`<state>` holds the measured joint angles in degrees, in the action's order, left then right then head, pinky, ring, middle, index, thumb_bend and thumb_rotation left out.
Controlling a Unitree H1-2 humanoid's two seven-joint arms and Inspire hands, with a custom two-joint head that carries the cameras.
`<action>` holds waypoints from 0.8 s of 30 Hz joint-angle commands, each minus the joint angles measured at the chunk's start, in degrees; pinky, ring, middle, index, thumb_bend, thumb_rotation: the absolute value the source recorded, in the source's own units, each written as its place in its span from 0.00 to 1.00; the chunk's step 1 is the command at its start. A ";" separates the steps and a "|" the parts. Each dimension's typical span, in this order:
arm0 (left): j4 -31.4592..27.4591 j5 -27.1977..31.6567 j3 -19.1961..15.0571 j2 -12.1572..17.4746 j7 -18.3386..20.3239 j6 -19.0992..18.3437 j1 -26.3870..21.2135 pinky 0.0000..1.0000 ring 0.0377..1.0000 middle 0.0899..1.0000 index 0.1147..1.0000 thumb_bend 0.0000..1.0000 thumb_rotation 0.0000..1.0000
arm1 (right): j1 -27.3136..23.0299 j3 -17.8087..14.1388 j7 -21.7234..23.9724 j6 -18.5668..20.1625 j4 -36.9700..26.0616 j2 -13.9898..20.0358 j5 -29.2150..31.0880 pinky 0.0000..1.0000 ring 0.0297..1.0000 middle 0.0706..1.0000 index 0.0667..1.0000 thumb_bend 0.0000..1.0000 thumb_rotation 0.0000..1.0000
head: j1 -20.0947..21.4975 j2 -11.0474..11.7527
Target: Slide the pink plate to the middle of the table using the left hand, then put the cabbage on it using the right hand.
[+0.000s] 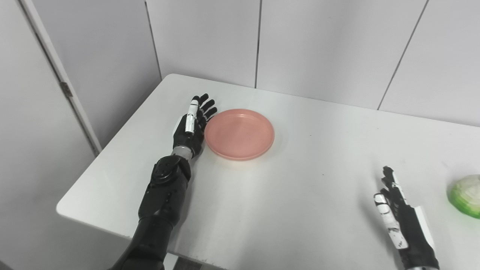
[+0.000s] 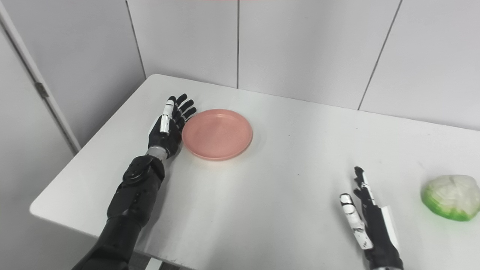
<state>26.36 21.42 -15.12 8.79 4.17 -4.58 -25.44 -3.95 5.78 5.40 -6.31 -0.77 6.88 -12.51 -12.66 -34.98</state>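
Note:
The pink plate (image 1: pixel 239 134) lies flat on the white table (image 1: pixel 300 195), left of its middle. My left hand (image 1: pixel 192 125) stands open on its edge against the plate's left rim, fingers stretched toward the wall, holding nothing. The cabbage (image 2: pixel 451 197), pale green and white, lies at the table's right side. My right hand (image 2: pixel 369 221) is open and empty near the front right, palm inward, a little to the left of the cabbage and apart from it.
The table's left edge and front edge (image 1: pixel 112 228) run close to my left arm. A grey panelled wall (image 1: pixel 300 45) stands behind the table. Bare tabletop lies between the plate and my right hand.

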 commanded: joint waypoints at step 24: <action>-11.39 1.33 6.22 -5.73 4.30 -10.67 3.01 0.92 0.91 0.91 0.90 0.38 1.00 | 0.64 2.91 -2.90 -0.41 2.21 -4.17 -3.75 0.93 0.96 0.97 0.98 0.32 1.00 | 13.43 -2.33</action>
<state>16.15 22.60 -9.31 3.06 8.01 -13.99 -22.03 -4.06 7.40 3.25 -6.29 -0.37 4.62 -16.67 0.79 -37.35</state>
